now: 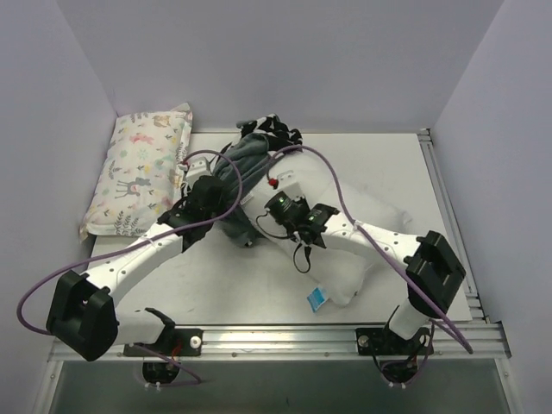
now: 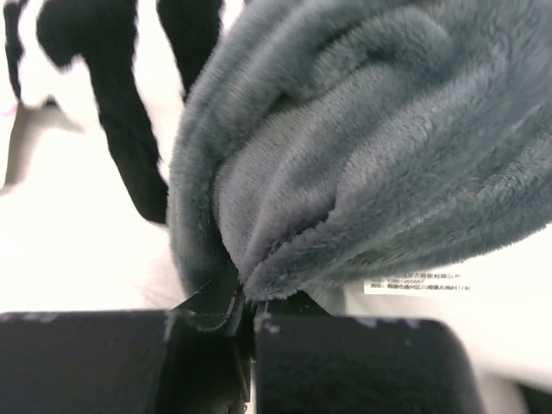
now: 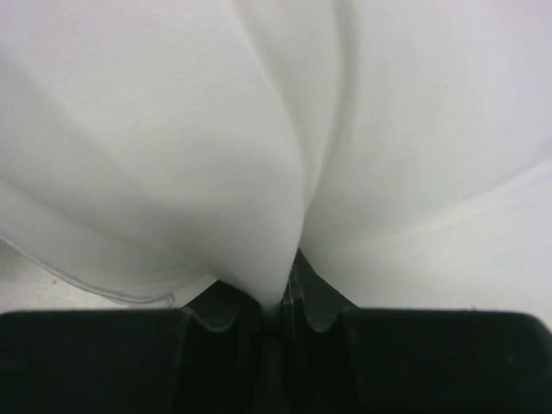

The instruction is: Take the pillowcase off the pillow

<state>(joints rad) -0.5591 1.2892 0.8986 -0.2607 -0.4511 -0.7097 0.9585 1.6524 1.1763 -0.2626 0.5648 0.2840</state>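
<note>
The dark grey-green plush pillowcase (image 1: 246, 172) is bunched at the table's middle, its black-and-white patterned inner side (image 1: 278, 131) showing at the far end. The white pillow (image 1: 362, 233) lies to its right, blue tag (image 1: 316, 298) at its near corner. My left gripper (image 1: 226, 203) is shut on a fold of the pillowcase (image 2: 345, 164); the fold's edge goes between the jaws. My right gripper (image 1: 274, 217) is shut on a pinch of the white pillow (image 3: 285, 172), whose fabric fills the right wrist view. A printed white label (image 2: 418, 283) shows under the plush.
A smaller pillow with pastel deer-and-flower print (image 1: 138, 168) lies at the far left against the wall. Purple cables (image 1: 345, 194) loop over both arms. A metal rail (image 1: 448, 216) runs along the table's right edge.
</note>
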